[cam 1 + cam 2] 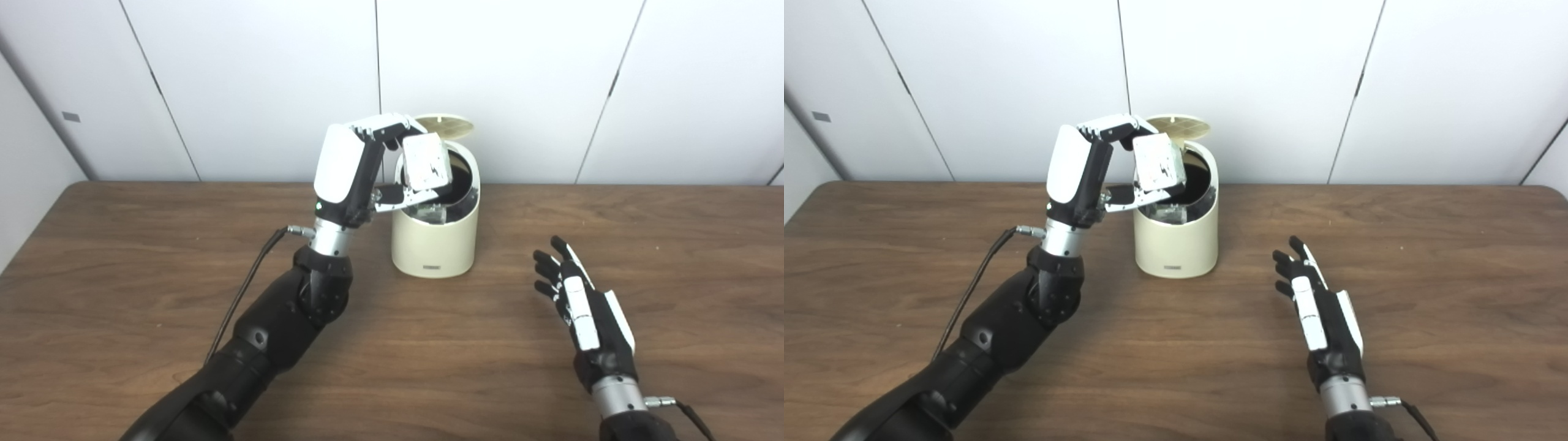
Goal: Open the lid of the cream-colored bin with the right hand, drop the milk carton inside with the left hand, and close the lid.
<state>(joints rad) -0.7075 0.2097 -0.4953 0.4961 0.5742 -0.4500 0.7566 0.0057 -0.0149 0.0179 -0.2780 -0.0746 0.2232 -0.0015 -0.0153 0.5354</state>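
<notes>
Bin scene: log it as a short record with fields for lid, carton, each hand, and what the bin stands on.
bin: cream-colored bin, upright near the table's back edge
lid: lid raised, tilted back behind the opening
carton: milk carton held tilted over the bin's open mouth, not yet dropped
left hand: left hand raised beside the bin, shut on the carton
right hand: right hand open, low over the table, right of the bin, touching nothing
surface: wooden table
</notes>
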